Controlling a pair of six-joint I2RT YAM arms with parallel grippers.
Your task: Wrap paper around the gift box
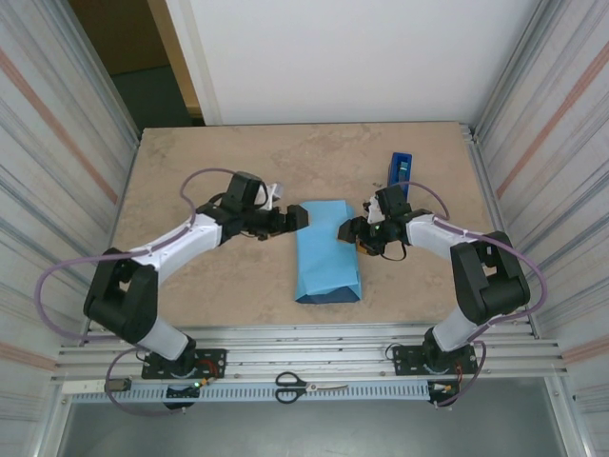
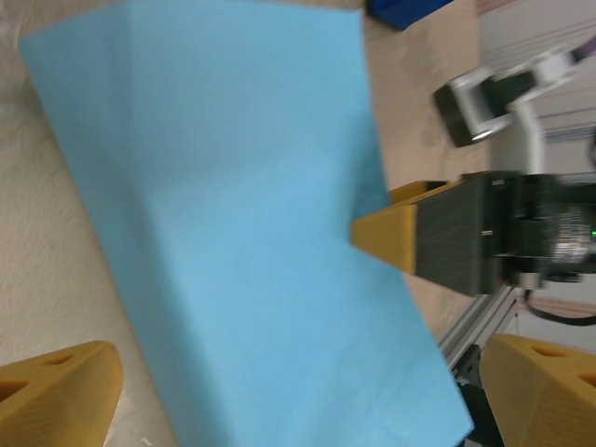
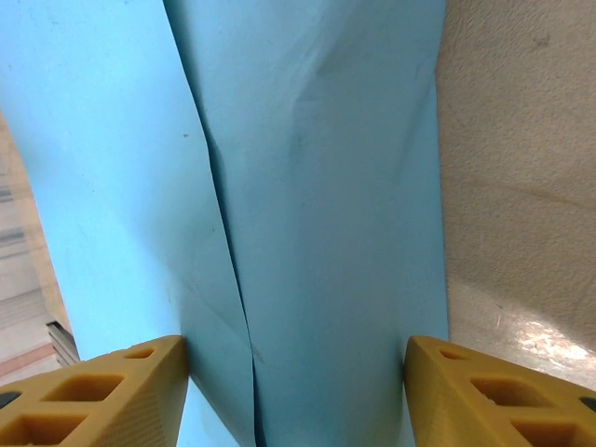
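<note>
The paper (image 1: 328,252), light sky blue face up, lies folded into a long parcel in the middle of the table; the gift box is hidden. My left gripper (image 1: 298,219) is at the parcel's upper left edge, open wide, its yellow fingers (image 2: 56,386) spread far apart above the paper (image 2: 233,233). My right gripper (image 1: 347,231) is at the upper right edge. Its fingers (image 3: 102,391) stand apart over the paper (image 3: 326,186), one beside an overlapping seam (image 3: 223,233), the other at the paper's right edge. The right gripper's fingertip (image 2: 396,237) shows in the left wrist view, touching the paper's edge.
A royal-blue tape dispenser (image 1: 401,171) stands on the table behind the right gripper. Scissors (image 1: 309,386) lie on the metal rail at the near edge. Corrugated walls close in both sides of the tan tabletop (image 1: 219,162).
</note>
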